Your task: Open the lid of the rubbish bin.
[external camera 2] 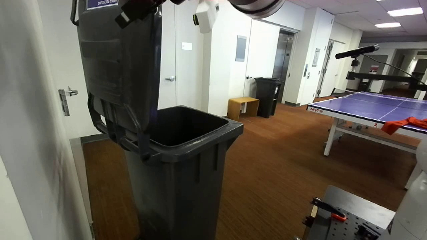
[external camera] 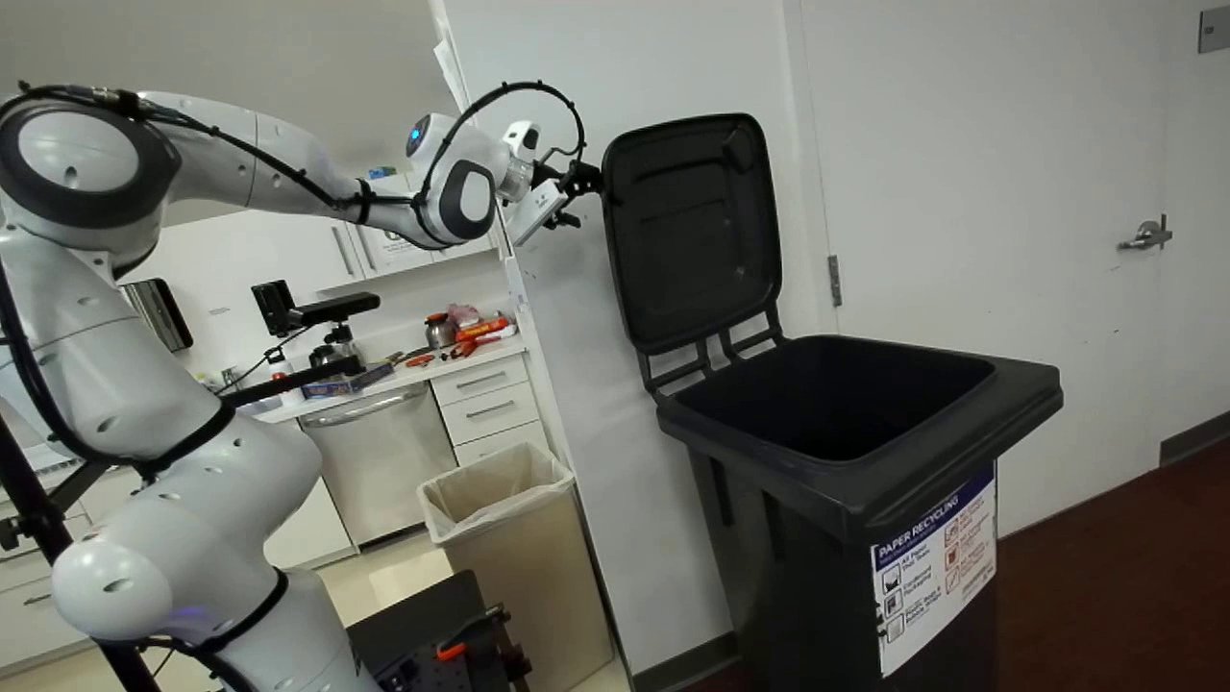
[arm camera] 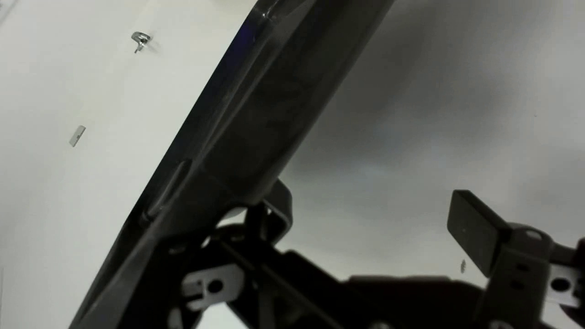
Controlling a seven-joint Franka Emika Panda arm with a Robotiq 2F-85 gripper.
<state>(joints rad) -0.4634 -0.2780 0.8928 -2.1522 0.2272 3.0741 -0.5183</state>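
The black lid [external camera: 692, 235] stands raised, nearly upright on its hinges at the back of the rubbish bin [external camera: 798, 567]. The bin's mouth is uncovered and its inside is dark. Both also show in an exterior view, the lid [external camera 2: 116, 60] with its blue label cut by the top edge, and the bin body [external camera 2: 180, 186]. My gripper [external camera: 580, 200] is at the lid's upper side edge. In the wrist view the gripper [arm camera: 377, 217] is open with nothing between its fingers. One finger is against or just behind the lid [arm camera: 256, 128]; I cannot tell if they touch.
A white wall [external camera: 615, 404] stands behind the lid. A beige lined bin [external camera: 528, 567] is beside the black bin, near the arm's base. A camera on a bar [external camera: 332, 308] stands behind the arm. A ping-pong table [external camera 2: 363, 105] is farther off.
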